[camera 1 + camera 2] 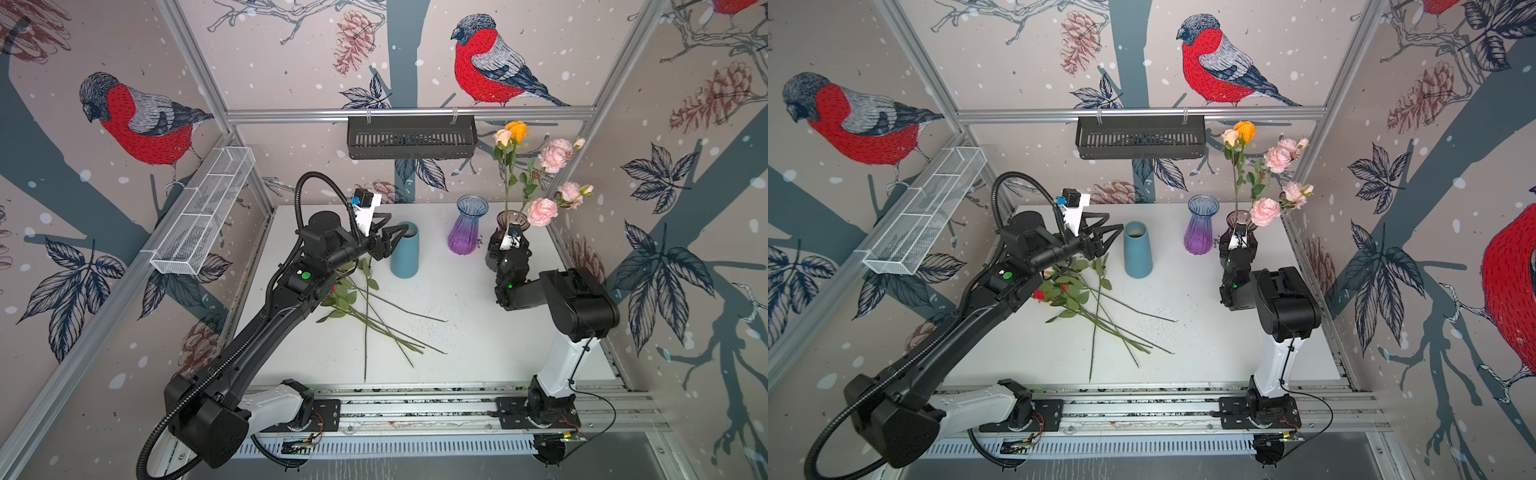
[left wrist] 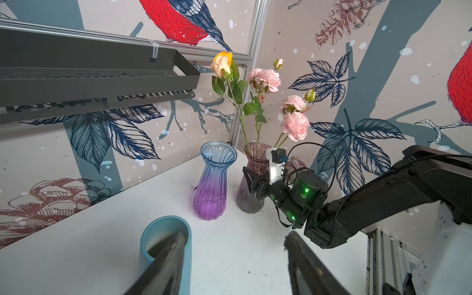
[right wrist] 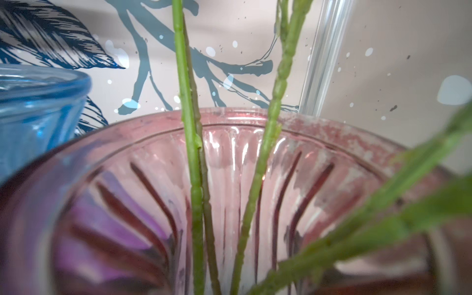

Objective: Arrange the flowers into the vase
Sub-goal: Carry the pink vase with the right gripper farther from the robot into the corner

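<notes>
Our left gripper [image 2: 235, 237] gapes by a matte blue cylinder [image 1: 405, 253]; the right gripper [image 2: 254, 176] holds the ribbed pink glass vase [image 2: 249, 201].

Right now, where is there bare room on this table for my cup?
The roomiest bare table lies between the loose flowers and the right arm, toward the front. A narrower gap sits between the teal vase and purple vase. Crowded: back right, where the right end effector holds the pink vase.

The pink vase [image 3: 229, 158] is glossy ribbed glass; the teal vase [image 1: 405, 257] matt; the table [image 1: 457, 332] smooth.
</notes>
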{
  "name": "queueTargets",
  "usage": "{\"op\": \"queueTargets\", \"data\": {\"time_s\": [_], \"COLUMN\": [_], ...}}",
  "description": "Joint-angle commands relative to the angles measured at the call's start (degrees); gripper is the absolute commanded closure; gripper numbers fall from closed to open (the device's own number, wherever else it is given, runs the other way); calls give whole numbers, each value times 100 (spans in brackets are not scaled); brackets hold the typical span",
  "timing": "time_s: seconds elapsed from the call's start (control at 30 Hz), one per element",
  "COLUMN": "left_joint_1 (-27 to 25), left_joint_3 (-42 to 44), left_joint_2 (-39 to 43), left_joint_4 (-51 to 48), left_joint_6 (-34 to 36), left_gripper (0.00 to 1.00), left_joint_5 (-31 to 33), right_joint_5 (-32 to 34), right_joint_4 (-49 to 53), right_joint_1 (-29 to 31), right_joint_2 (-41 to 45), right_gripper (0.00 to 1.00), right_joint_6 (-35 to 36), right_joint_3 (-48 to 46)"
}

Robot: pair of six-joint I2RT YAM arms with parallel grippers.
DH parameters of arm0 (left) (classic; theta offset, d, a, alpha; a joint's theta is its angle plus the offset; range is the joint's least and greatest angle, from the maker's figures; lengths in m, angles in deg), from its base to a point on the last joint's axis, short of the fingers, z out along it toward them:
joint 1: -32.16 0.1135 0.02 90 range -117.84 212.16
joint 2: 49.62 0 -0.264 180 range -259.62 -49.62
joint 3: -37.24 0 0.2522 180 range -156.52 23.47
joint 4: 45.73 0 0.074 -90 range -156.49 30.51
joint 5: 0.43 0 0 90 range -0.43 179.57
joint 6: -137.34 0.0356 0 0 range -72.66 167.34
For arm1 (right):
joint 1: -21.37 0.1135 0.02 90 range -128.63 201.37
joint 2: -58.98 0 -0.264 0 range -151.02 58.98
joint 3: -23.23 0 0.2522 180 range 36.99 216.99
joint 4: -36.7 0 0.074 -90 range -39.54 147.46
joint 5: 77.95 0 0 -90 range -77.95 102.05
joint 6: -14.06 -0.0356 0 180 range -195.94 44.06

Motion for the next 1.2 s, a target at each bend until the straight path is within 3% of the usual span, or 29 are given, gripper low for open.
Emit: {"op": "queueTargets", "data": {"time_s": [0.0,0.47,1.17], "left_joint_1": [25,105,212], "left_joint_3": [-65,-66,-79], "left_joint_2": [-62,-271,-409], "left_joint_4": [250,252,229], "left_joint_6": [-31,-32,-15], "left_gripper": [36,36,38], "left_joint_5": [-173,-205,-174], "right_joint_5": [-106,-732,-916], "right_joint_4": [-784,-380,297], "right_joint_1": [-142,-1006,-1150], "right_joint_2": [-257,-1307,-2221], "right_gripper": [62,62,55], "right_joint_6": [210,-247,86], "right_joint_3": [235,1504,3095]}}
